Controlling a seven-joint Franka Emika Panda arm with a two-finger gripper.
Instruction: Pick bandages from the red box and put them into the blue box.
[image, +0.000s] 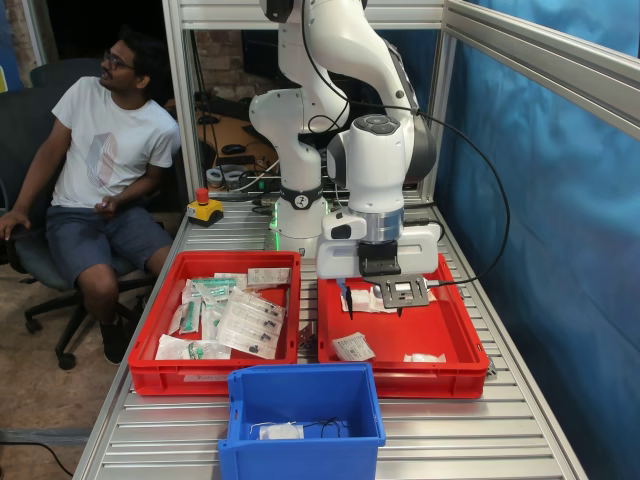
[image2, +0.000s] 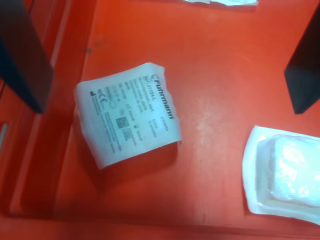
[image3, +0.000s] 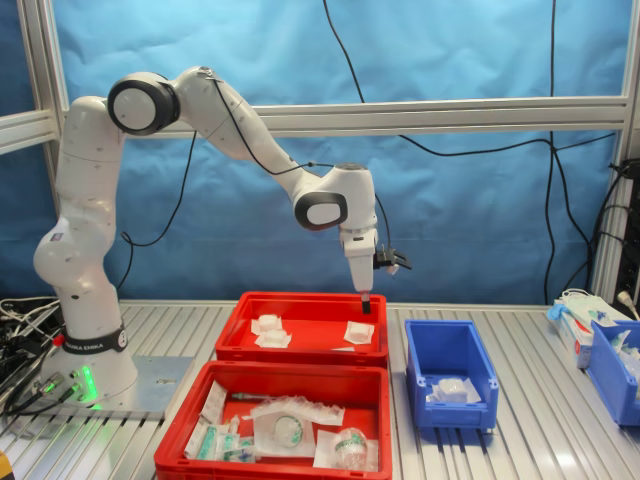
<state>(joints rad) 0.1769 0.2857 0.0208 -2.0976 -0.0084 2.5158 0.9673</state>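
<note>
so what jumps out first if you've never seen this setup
The white robot arm, its gripper open and poised over the shallow red plastic tray holding a few white square packets. In the first exterior view, a deeper blue plastic bin sits in front, one packet already inside.

"Fuhrmann" brand print on white bandage packet (image2: 127, 114); smaller lines unreadable.

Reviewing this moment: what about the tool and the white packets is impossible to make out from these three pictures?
- Wrist view: the second white sealed packet is cut off by the picture edge; another at the edge is barely visible.
- First exterior view: the tool hides part of the packet under it in the wide shallow red plastic tray.
- Second exterior view: contents of the deep blue plastic bin are too small to identify.
</note>
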